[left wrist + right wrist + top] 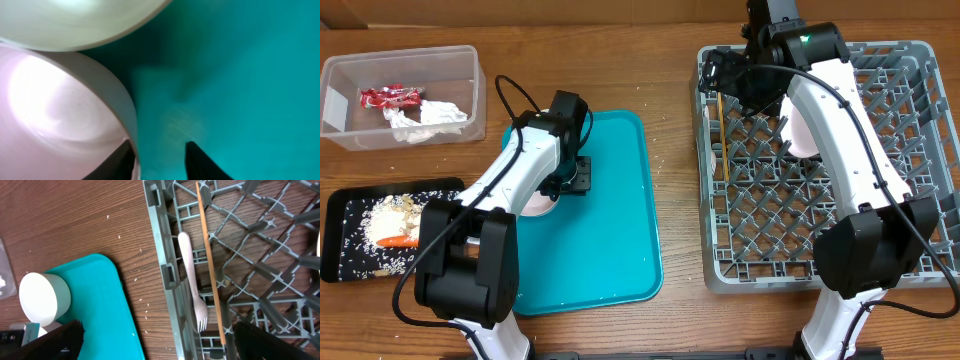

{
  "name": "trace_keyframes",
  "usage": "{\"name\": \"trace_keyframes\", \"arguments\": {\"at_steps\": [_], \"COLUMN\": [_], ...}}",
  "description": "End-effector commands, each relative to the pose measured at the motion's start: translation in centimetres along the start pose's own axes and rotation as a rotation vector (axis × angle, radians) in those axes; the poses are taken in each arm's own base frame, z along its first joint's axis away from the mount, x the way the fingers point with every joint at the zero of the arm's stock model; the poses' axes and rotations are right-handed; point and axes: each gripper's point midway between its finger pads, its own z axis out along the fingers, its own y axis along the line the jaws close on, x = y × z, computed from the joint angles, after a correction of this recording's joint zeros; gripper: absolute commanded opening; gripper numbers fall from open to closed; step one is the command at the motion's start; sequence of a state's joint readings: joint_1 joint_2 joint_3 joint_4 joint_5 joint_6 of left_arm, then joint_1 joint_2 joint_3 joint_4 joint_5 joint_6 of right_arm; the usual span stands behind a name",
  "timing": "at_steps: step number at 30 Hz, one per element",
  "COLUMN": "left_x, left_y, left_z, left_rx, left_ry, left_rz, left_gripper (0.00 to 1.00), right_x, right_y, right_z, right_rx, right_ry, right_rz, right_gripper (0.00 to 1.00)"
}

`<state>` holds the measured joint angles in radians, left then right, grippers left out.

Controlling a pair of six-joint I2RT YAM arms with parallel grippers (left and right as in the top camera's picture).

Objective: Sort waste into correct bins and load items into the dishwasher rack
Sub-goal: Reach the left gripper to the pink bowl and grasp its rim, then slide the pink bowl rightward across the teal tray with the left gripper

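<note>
Has the left gripper low at the left side of the teal tray, jaws part-way apart and straddling the wall of a pale pink bowl: one finger inside the rim, the other on the tray side with a gap to the wall, so not clamped on it. Shows, just beyond the bowl in the left wrist view, a white round dish, too close to tell bowl from cup.

Has the right gripper spread wide and empty above the far-left corner of the grey dish rack. Shows in that corner a white fork lying along the rack's left wall, tines toward the gripper, and a wooden chopstick just beside it, roughly parallel. Shows a small white bowl upright on the teal tray, close to the left arm.

Holds in the clear tub, at the far left of the worktop, the crumpled napkin and the red wrapper. Holds in the black tray, at the near left, rice, beige scraps and the carrot piece.
</note>
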<state>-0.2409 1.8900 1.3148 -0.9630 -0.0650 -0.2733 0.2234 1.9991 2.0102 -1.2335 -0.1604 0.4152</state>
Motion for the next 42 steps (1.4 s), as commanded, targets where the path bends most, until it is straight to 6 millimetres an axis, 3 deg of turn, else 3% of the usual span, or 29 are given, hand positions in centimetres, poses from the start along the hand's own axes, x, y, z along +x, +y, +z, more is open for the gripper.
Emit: {"name": "trace_keyframes", "arguments": {"at_steps": [1,4,8,11,18,24,30,34,37,42], "left_x": [0.5,0.7,1.6,2.6,7.1,9.3,10.1,11.0,10.9,9.3], "left_y": [0.6,0.6,-0.5,-2.5,-7.3,-10.5,-12.8,-13.5,-13.1,-13.9], "left_z": [0.7,0.8,0.8,0.6,-0.2,-0.6,-0.9,-1.6,-2.6,-6.7], "left_rx": [-0.033,-0.035,0.013,0.071,0.109,0.125,0.173,0.204,0.179,0.200], "left_ry": [0.013,0.022,0.061,0.093,0.216,0.241,0.240,0.283,0.290,0.255], "left_rz": [-0.015,-0.032,-0.053,-0.030,-0.001,0.043,0.094,0.099,0.096,0.130], "left_gripper": [0.25,0.04,0.04,0.04,0.04,0.08,0.24,0.11,0.07,0.05], "right_x": [-0.3,-0.3,-0.3,-0.3,-0.3,-0.3,-0.3,-0.3,-0.3,-0.3], "right_y": [0.6,0.6,0.6,0.6,0.6,0.6,0.6,0.6,0.6,0.6], "right_z": [-1.3,-1.3,-1.3,-1.3,-1.3,-1.3,-1.3,-1.3,-1.3,-1.3], "right_rx": [-0.023,-0.023,-0.023,-0.023,-0.023,-0.023,-0.023,-0.023,-0.023,-0.023], "right_ry": [-0.030,-0.030,-0.030,-0.030,-0.030,-0.030,-0.030,-0.030,-0.030,-0.030], "right_rz": [-0.004,-0.004,-0.004,-0.004,-0.004,-0.004,-0.004,-0.004,-0.004,-0.004], "right_gripper": [1.00,1.00,1.00,1.00,1.00,1.00,1.00,1.00,1.00,1.00]}}
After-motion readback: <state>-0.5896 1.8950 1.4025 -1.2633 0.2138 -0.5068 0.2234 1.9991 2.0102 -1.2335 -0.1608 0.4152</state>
